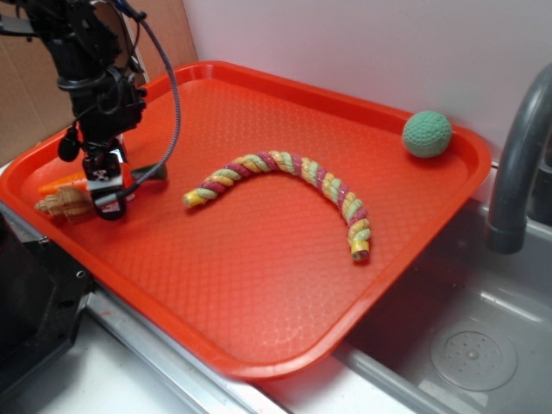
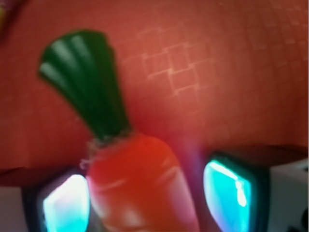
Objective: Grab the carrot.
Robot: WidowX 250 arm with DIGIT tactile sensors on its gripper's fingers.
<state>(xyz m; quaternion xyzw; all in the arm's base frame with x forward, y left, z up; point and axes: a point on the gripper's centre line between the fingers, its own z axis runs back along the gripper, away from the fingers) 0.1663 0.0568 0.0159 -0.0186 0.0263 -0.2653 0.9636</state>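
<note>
The carrot (image 2: 140,183) is glossy orange with a dark green stem (image 2: 89,82). In the wrist view it fills the space between my two fingertips, stem pointing away. In the exterior view the carrot (image 1: 62,182) lies at the left end of the red tray (image 1: 259,285), its stem poking out right of the fingers. My gripper (image 1: 107,195) is down at tray level there. Both pads sit against the carrot's sides: the left pad (image 2: 65,205) touches it and the right pad (image 2: 227,193) is at its edge. The carrot's tip is hidden only in the wrist view.
A tan seashell (image 1: 62,206) lies right beside the carrot at the tray's left rim. A twisted multicoloured rope (image 1: 293,177) curves across the tray's middle. A green knitted ball (image 1: 427,134) sits at the far right corner. A grey faucet (image 1: 517,164) and sink (image 1: 466,345) lie to the right.
</note>
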